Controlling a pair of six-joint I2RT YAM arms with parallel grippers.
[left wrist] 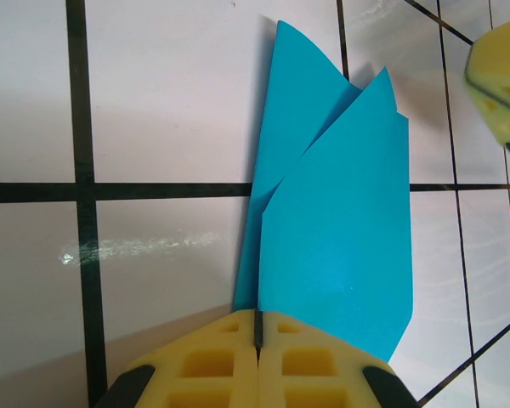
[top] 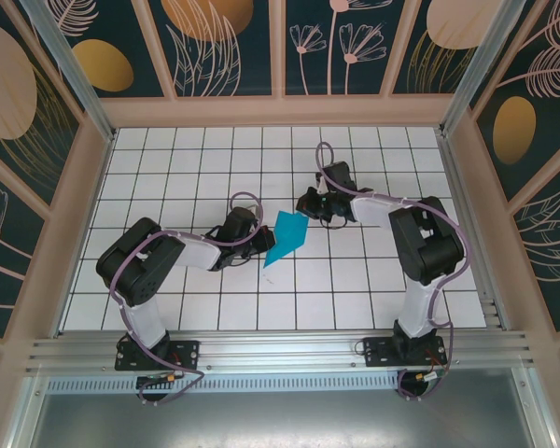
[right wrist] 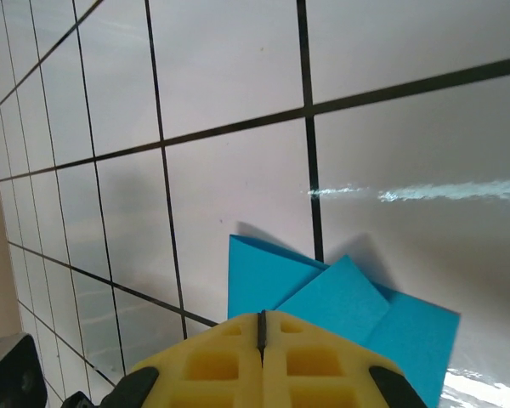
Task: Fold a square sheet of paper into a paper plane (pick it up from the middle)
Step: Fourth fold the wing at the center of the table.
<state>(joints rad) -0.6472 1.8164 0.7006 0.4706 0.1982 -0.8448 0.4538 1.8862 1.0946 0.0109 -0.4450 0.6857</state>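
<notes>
The cyan-blue paper (top: 286, 238) is folded into a slim pointed shape, the paper plane, on the white tiled floor between the two arms. In the left wrist view its two flaps (left wrist: 340, 229) spread from a centre crease that runs straight into the seam of my left gripper (left wrist: 259, 316), which is shut on that crease. My left gripper (top: 259, 243) sits at the plane's left side. My right gripper (top: 310, 205) is at its far right end, shut, with the folded paper (right wrist: 340, 297) lying just beyond and under its fingertips (right wrist: 262, 316). A right finger (left wrist: 500, 72) stands apart from the paper's tip.
White tiled floor (top: 215, 177) with dark grid lines, fenced by pink-framed patterned walls (top: 84, 159). A metal rail (top: 280, 353) runs along the near edge by the arm bases.
</notes>
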